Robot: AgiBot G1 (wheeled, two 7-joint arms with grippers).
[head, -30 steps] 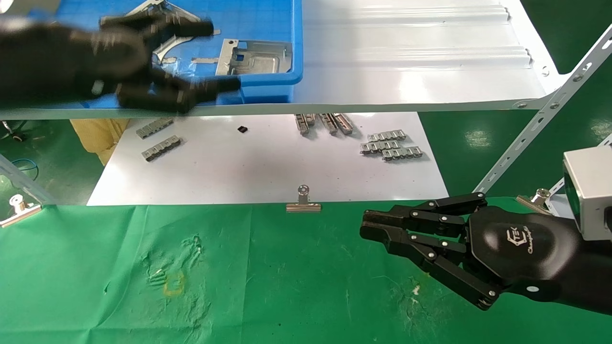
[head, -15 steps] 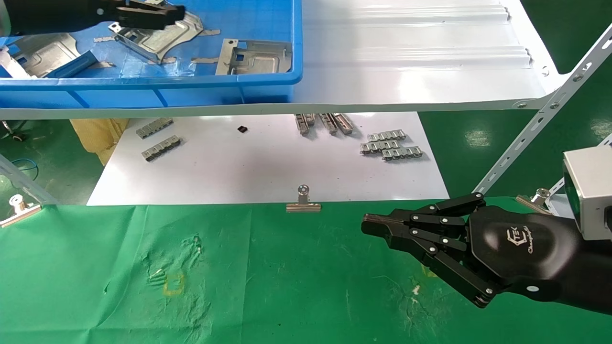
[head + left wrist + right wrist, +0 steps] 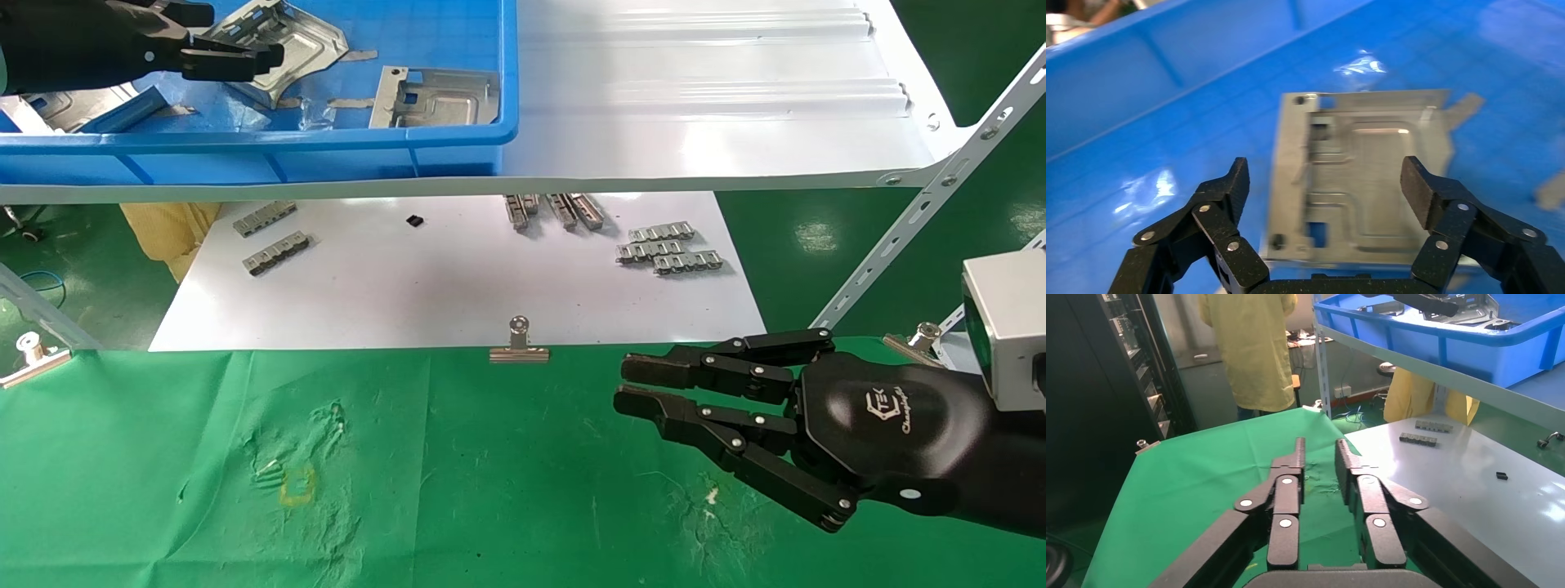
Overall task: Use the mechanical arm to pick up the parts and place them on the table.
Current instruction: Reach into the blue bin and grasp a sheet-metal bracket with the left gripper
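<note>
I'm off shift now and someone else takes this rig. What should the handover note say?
Left hand: open, over the blue bin on the shelf, fingers either side of a plate, not gripping it.
Right hand: slightly open, empty, over the green table on its right side.
Parts: at least three plates visible in the bin, none on the table.
Done: nothing placed that I can see.
Left: grasp that plate, carry it to the table, then the others.

Silver stamped parts (image 3: 435, 98) flat in bin
</note>
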